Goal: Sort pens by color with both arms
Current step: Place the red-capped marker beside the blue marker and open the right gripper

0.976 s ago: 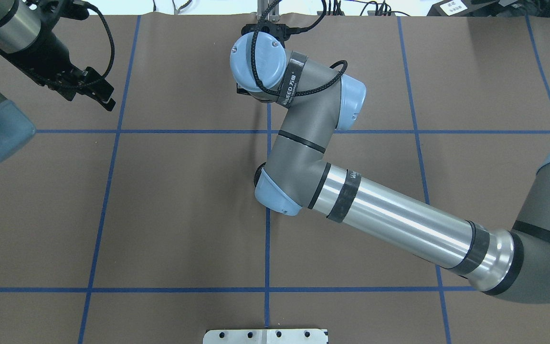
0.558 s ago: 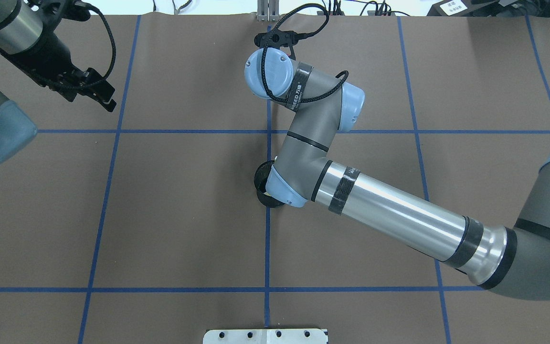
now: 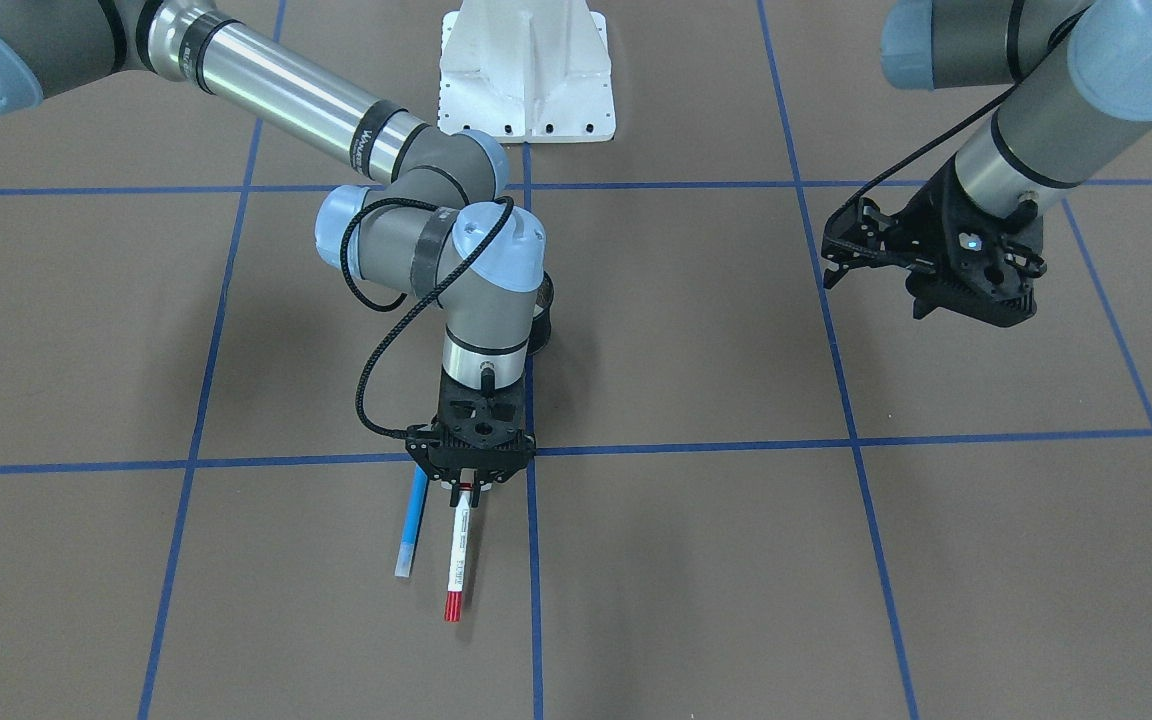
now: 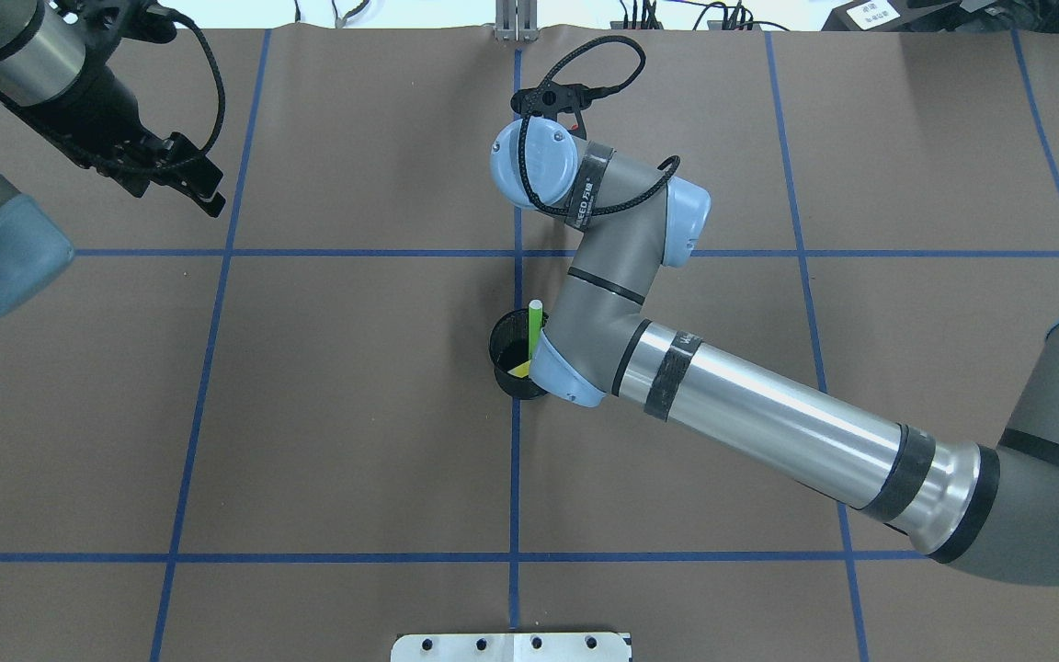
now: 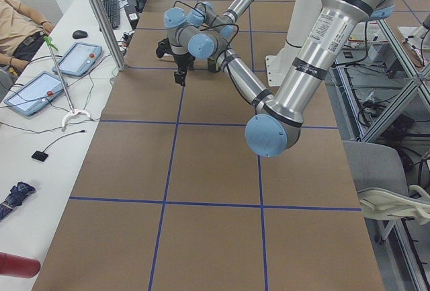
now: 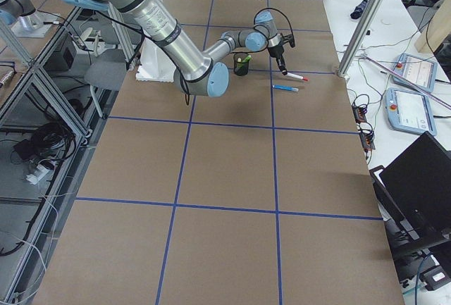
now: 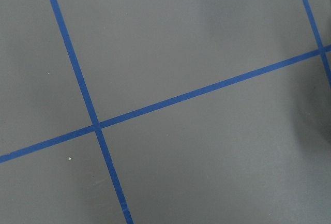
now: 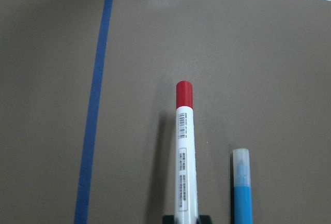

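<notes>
The right gripper [image 3: 467, 487] pinches the red-capped white pen [image 3: 456, 560], left of the blue pen [image 8: 243, 193]; the left gripper is wide open and empty.

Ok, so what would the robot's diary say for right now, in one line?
right gripper: shut on red-ended pen | blue pen: lying beside it | green pen, yellow pen: in cup | left gripper: open, empty

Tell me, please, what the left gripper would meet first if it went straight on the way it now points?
Probably only the brown table surface, near a crossing of blue tape lines. The left gripper points down at it, and its wrist view shows no pen there.
</notes>
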`<state>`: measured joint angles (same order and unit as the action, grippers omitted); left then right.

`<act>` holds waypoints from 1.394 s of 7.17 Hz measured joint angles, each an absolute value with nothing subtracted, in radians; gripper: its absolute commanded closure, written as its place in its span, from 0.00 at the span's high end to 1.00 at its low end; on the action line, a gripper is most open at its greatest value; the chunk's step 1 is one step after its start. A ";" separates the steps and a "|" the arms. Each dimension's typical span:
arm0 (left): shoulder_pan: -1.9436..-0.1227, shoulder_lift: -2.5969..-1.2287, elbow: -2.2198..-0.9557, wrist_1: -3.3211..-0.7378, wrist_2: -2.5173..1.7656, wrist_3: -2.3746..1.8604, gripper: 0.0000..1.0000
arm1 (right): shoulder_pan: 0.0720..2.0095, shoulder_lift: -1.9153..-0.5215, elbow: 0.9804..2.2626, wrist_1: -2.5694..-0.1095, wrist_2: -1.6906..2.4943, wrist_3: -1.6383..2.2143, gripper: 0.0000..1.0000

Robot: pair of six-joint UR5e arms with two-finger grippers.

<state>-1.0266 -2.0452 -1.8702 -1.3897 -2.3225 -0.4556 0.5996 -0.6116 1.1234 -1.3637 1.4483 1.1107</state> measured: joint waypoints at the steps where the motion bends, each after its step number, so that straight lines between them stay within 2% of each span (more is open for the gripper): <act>1: -1.026 -2.046 -1.870 -1.390 -2.322 -0.456 1.00 | 0.593 -0.615 1.123 -1.364 1.449 1.115 0.00; 2: -1.025 -2.046 -1.870 -1.390 -2.322 -0.456 1.00 | 0.590 -0.618 1.123 -1.364 1.449 1.118 0.00; 3: -1.025 -2.046 -1.870 -1.390 -2.322 -0.456 1.00 | 0.588 -0.619 1.123 -1.364 1.449 1.120 0.12; 4: -1.025 -2.046 -1.870 -1.390 -2.322 -0.456 1.00 | 0.587 -0.620 1.123 -1.365 1.450 1.121 0.75; 5: -1.025 -2.046 -1.870 -1.390 -2.322 -0.456 1.00 | 0.586 -0.620 1.124 -1.365 1.451 1.121 0.99; 10: -1.025 -2.046 -1.871 -1.390 -2.322 -0.457 1.00 | 0.607 -0.614 1.174 -1.368 1.528 1.093 0.99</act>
<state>-1.0247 -2.0463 -1.8713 -1.3898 -2.3225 -0.4566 0.6065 -0.6142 1.1744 -1.3676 1.5281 1.0925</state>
